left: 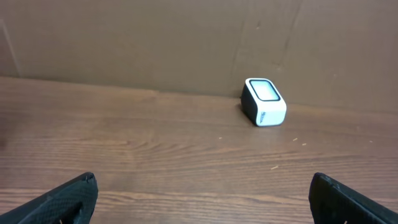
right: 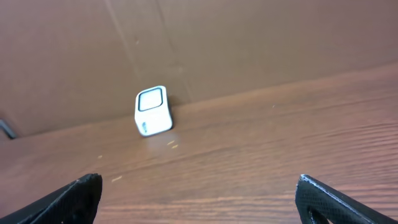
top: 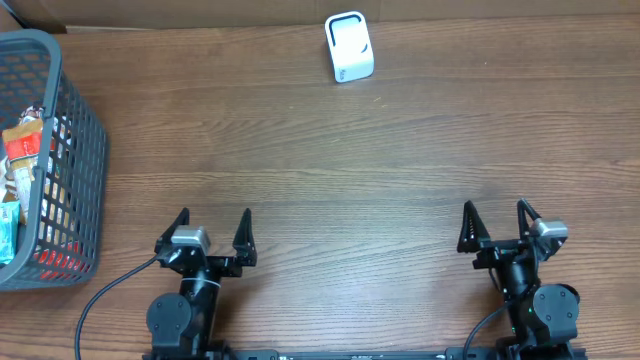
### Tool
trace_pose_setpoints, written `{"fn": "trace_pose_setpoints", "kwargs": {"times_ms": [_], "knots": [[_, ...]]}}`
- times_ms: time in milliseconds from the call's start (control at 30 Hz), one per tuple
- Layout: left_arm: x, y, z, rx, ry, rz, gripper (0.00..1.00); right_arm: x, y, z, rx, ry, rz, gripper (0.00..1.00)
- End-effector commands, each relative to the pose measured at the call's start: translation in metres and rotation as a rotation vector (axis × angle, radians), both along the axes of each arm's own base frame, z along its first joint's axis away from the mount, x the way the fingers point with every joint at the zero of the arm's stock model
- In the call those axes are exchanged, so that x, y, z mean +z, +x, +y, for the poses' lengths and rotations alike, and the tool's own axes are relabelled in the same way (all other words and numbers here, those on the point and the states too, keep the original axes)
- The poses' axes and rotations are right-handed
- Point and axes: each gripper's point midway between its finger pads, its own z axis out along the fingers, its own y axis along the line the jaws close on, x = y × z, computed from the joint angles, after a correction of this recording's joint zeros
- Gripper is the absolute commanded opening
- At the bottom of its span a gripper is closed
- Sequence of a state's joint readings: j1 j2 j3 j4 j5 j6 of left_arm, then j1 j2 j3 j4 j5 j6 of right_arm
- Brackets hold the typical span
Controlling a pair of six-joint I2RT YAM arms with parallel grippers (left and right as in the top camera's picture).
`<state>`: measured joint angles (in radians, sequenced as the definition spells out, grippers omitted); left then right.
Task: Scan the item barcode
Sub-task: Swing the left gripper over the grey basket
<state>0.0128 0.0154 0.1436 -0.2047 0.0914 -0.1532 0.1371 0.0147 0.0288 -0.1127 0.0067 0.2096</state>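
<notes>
From overhead, a white barcode scanner (top: 349, 47) stands alone near the far edge of the wooden table (top: 320, 150), a little right of the middle. A grey mesh basket (top: 88, 170) sits at the table's left edge, with the packaged items (top: 25, 150) lying inside it in a jumble of red, orange and blue wrappers. Along the near edge, the left gripper (top: 215, 216) and the right gripper (top: 495, 206) sit well apart from each other, from the basket and from the scanner. Each has its fingers spread wide and holds nothing. A black cable (top: 105, 295) loops out from the left arm's base.

In the left wrist view, two dark fingertips (left: 68, 199) fill the lower corners, spread wide over bare wood. The scanner (left: 264, 101) stands ahead and right of centre, close to the foot of a brown cardboard wall (left: 155, 43), its dark-rimmed window tilted upward.

In the right wrist view, the fingers (right: 339, 199) are likewise spread to the lower corners with only wood between them. The scanner (right: 153, 111) appears left of centre, just in front of the cardboard wall, slightly blurred.
</notes>
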Motion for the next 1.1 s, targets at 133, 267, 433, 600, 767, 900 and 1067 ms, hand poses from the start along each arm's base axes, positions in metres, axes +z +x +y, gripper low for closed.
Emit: {"fn": "trace_pose_setpoints", "kwargs": {"times_ms": [133,267,433,600,767,900,1067], "knots": [[0.021,0.0,0.001,0.012,-0.011,0.014,1.0,0.039,-0.01,0.006,0.041,0.015,-0.055,1.0],[0.025,0.006,0.001,0.008,-0.011,0.058,1.0,0.046,-0.012,0.005,0.043,0.015,-0.05,1.0],[0.044,0.02,-0.004,-0.021,-0.003,0.114,1.0,0.066,-0.017,0.006,0.049,0.014,-0.051,1.0],[0.084,0.039,-0.016,-0.102,0.035,0.224,1.0,0.103,-0.019,0.014,0.095,0.012,-0.027,1.0],[0.132,0.057,-0.025,-0.185,0.094,0.414,1.0,0.125,-0.009,0.019,0.12,0.001,0.131,1.0],[0.158,0.067,-0.03,-0.225,0.07,0.596,1.0,0.142,0.004,0.028,0.159,-0.005,0.286,1.0],[0.185,0.08,-0.048,-0.334,-0.002,0.743,1.0,0.158,0.024,0.033,0.168,-0.021,0.504,1.0]]}}
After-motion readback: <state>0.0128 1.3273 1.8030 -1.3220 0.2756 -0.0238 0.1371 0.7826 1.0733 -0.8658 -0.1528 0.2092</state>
